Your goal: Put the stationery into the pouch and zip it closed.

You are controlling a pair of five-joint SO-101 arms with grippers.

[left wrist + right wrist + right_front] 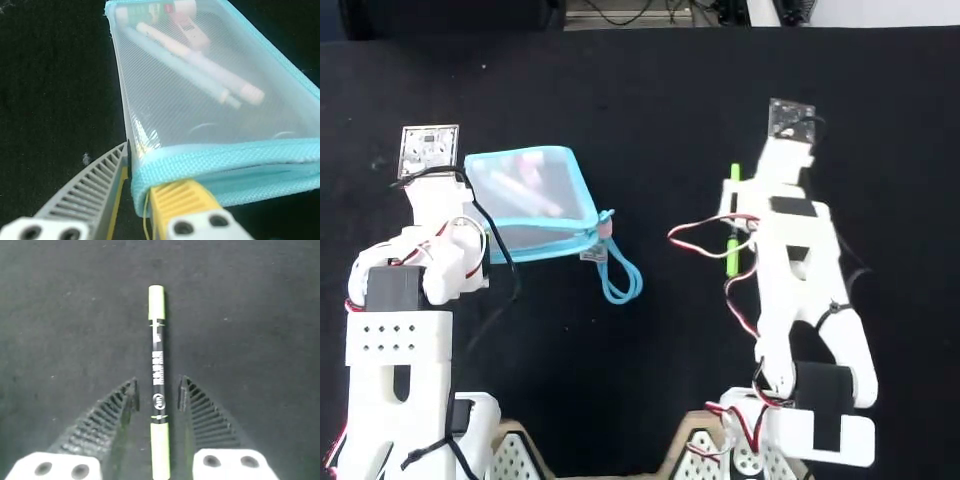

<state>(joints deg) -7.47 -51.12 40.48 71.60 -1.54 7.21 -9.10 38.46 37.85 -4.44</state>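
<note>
On the black table (650, 100) the pouch (535, 205) is lying flat in front of the left arm. It is a pale turquoise one with see-through mesh sides, and its strap loop (620, 275) is trailing onto the table towards the middle. The left gripper (140, 165) is pinching the thick turquoise edge of the pouch at one corner, with the grey finger (100, 180) on one side of the fabric and the yellow finger (180, 200) on the other. Through the mesh several pieces of stationery are showing. A long white pen (200, 60) and a pale blue pen (175, 67) are lying side by side at a slant, and a pinkish item (192, 32) is sitting near the far end of the pouch. What is beside it there I cannot tell. Whether the zip is open or closed I also cannot tell. The marker (157, 340), with a black barrel and lime-green caps, is lying on the table well apart from the pouch, under the right arm. The right gripper (157, 387) is hanging over it with its fingers spread, one on each side of the barrel, and they are not touching it.
</note>
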